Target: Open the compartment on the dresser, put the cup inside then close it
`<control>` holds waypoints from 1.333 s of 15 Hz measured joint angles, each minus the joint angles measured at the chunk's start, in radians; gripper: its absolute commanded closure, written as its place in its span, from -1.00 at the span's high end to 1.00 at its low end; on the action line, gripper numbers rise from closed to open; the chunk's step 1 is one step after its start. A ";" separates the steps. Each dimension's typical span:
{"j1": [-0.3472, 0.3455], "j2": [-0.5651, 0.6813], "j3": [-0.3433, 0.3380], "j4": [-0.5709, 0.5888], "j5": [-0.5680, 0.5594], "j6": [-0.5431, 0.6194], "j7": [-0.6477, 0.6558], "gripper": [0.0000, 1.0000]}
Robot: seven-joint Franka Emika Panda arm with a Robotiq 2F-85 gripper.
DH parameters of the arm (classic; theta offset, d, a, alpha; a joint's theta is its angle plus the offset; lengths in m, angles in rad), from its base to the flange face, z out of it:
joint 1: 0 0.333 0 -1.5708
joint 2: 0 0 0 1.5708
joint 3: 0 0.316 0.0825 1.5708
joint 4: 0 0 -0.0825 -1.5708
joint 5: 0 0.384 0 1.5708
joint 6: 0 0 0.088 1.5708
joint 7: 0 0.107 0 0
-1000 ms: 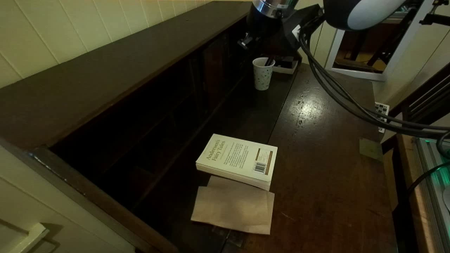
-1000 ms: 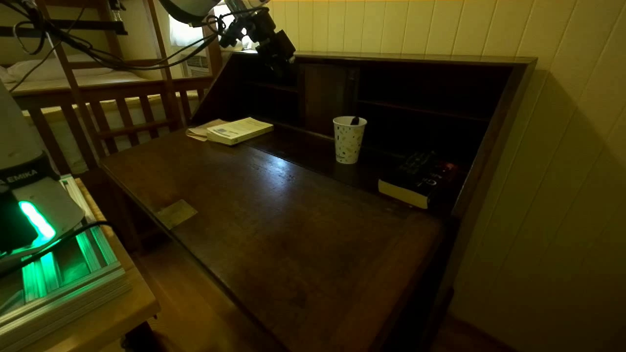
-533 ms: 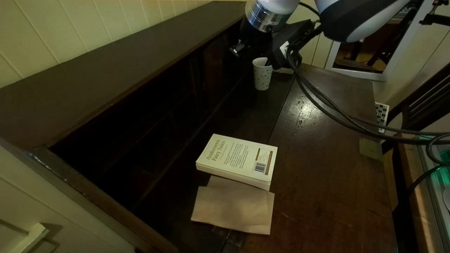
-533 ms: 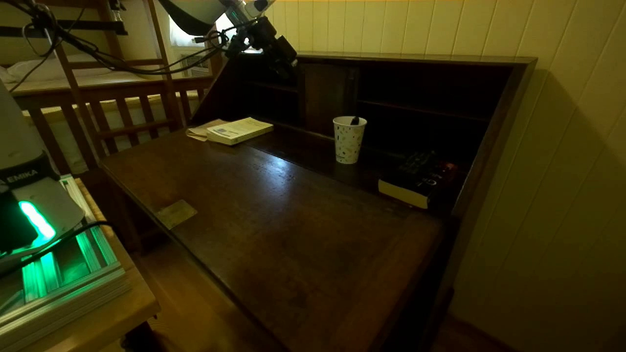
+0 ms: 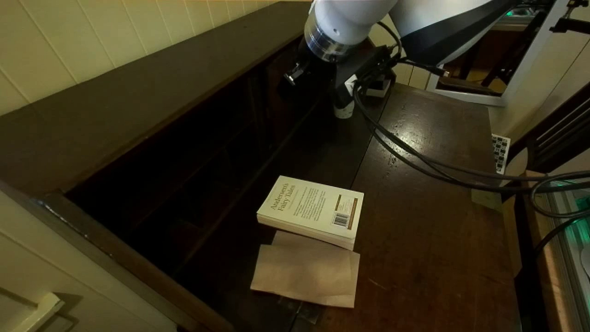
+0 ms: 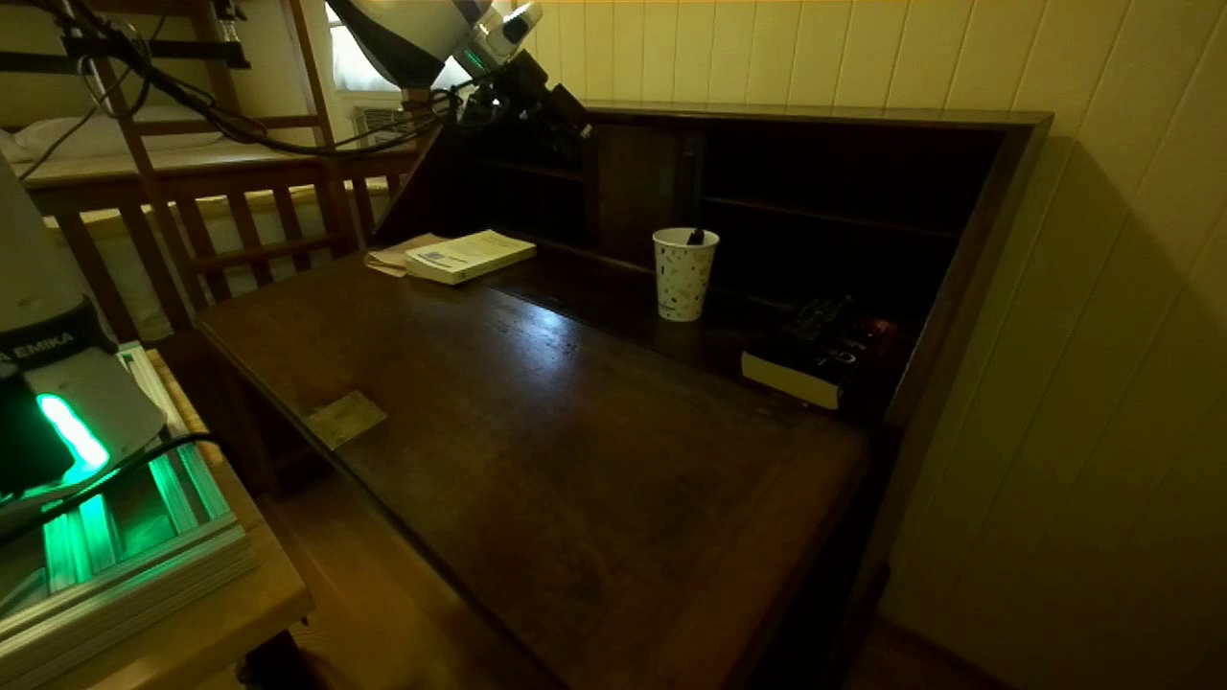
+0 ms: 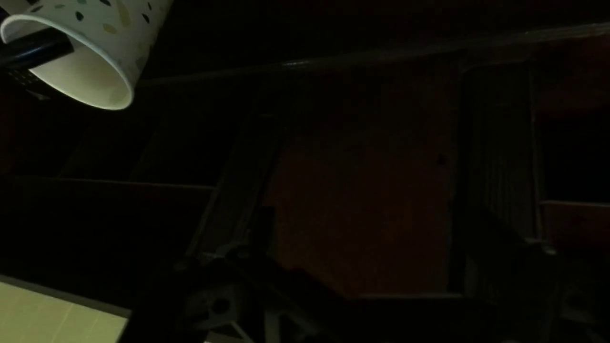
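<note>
The dresser (image 6: 537,460), dark brown wood with a glossy top, fills both exterior views. At mid-row is the compartment front, a reddish upright panel (image 7: 367,190) between two fluted posts; it looks shut, also as the panel (image 6: 640,187) in an exterior view. The cup (image 6: 682,283), white with speckles, stands upright on the dresser and holds a dark stick-like thing. The arm covers the upper part of the cup (image 5: 344,111) in an exterior view. My gripper (image 7: 364,233) is open in front of the panel, nothing between its fingers; darkness hides whether it touches.
A white book (image 5: 313,210) lies beside a brown paper sheet (image 5: 306,272) on the dresser top. To the cup's other side rests a thick dark book (image 6: 815,355). Arm cables (image 5: 428,168) sag over the desk surface. The dresser's upper ledge (image 5: 161,78) overhangs the slots.
The arm has come down and forward along the row of slots, nearer the panel, and now blocks much of the cup in an exterior view. The cup and books stay put.
</note>
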 measured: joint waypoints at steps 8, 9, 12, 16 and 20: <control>0.008 0.090 0.000 0.085 -0.186 0.000 0.182 1.00; 0.009 0.099 0.000 0.095 -0.209 0.000 0.207 1.00; 0.014 0.122 0.000 0.121 -0.276 0.000 0.278 1.00; 0.020 0.145 0.000 0.141 -0.342 0.000 0.346 1.00; 0.022 0.166 0.000 0.158 -0.390 0.000 0.394 1.00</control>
